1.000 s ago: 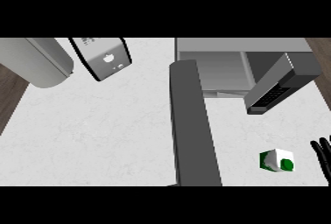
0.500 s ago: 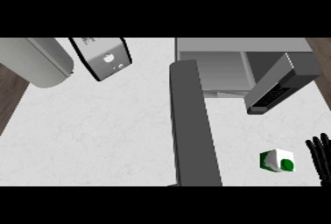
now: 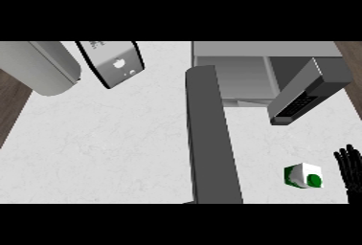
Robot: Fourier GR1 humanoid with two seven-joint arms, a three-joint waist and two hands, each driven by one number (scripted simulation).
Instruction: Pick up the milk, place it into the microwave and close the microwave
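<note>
The milk (image 3: 303,175) is a small white carton with green sides and a green cap, standing on the white counter at the lower right. My right hand (image 3: 349,168) comes in at the right edge just beside the carton, fingers straight and pointing up, not touching it. The microwave (image 3: 265,74) stands at the upper right with its door (image 3: 210,139) swung wide open toward me, showing the grey inside. My left hand does not show.
A grey rounded appliance (image 3: 44,67) and a tilted black-framed white box (image 3: 112,62) stand at the counter's upper left. The white counter (image 3: 99,143) stretches left of the open door. Dark wood floor (image 3: 10,115) shows past its left edge.
My right hand has slid left and very slightly up at the right edge, closer to the milk. The carton and the microwave door have not moved.
</note>
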